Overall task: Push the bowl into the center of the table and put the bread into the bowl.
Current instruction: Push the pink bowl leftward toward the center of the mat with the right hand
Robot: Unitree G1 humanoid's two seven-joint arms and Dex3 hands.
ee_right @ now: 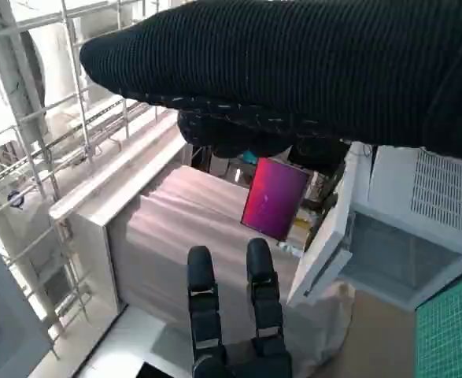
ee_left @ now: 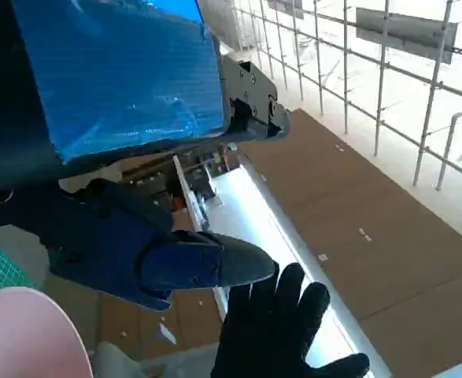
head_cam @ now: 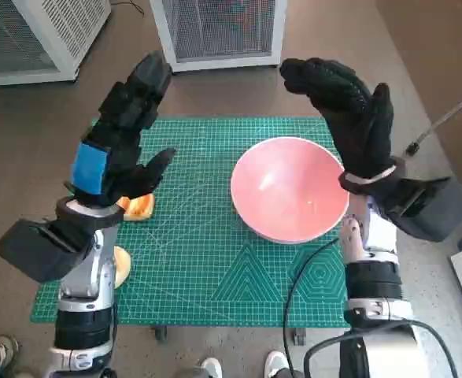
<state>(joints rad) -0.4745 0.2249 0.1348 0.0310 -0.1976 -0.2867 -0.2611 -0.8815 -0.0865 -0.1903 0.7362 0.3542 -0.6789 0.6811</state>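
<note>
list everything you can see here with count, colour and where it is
bowl: one, pink, on the mat, right of its middle, empty
bread: two orange-brown pieces at the mat's left edge, one partly under the left hand, one nearer the robot beside the left forearm
cutting mat: one, green with a white grid, covering the table top
wire-mesh cabinets: two, white, on the floor beyond the table
cable: one, black, running from the right forearm across the mat's near right corner
people's shoes: white, at the near edge of the head view
left hand: black with blue tape, raised over the mat's left side, holding nothing
right hand: black knitted glove, raised beyond the bowl's right rim, holding nothing
</note>
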